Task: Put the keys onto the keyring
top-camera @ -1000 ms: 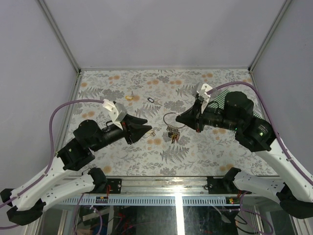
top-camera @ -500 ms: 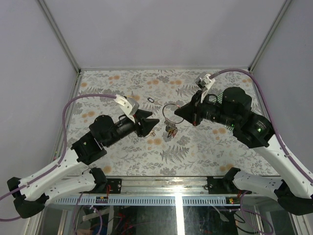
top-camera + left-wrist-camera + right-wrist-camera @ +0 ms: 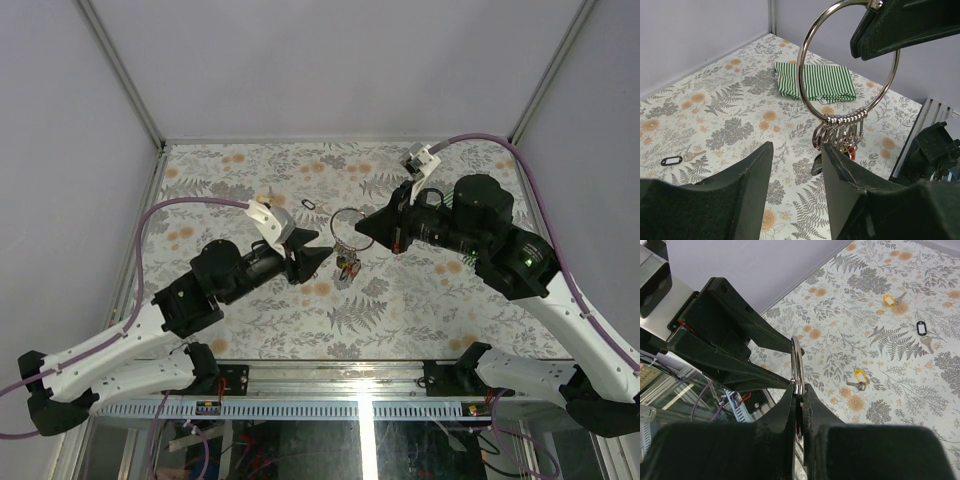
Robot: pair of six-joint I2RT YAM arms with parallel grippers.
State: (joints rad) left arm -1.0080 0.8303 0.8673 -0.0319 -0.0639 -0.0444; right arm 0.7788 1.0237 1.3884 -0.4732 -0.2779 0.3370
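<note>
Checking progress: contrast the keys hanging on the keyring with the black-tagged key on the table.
The hanging keys dangle downward; the black-tagged key lies flat on the table. The hanging keys are threaded on the keyring in a bunch; the black-tagged key sits alone, off the keyring. Both are small metal keys.

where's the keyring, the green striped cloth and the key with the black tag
keyring [image 3: 799,80], left wrist view, left arc of the wire
green striped cloth [image 3: 832,82], left wrist view, middle of the cloth
black-tagged key [image 3: 671,160], left wrist view, its tag

Floral table [image 3: 400,300], striped cloth [image 3: 815,82], loose keys [image 3: 858,379]
</note>
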